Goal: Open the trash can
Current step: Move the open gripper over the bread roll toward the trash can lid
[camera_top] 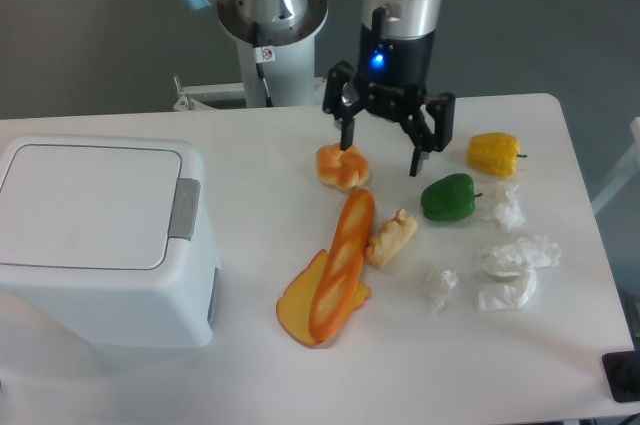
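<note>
The trash can is a large white boxy bin at the left of the table. Its flat lid lies closed, and a grey rectangular push-button sits at the lid's right edge. My gripper is open and empty. It hangs above the table at the back middle, well to the right of the can, with its left finger just over a small orange bun.
Right of the can lie a long baguette on a yellow slice, a pale chunk, a green pepper, a yellow pepper and several crumpled white papers. The arm's base stands behind the table.
</note>
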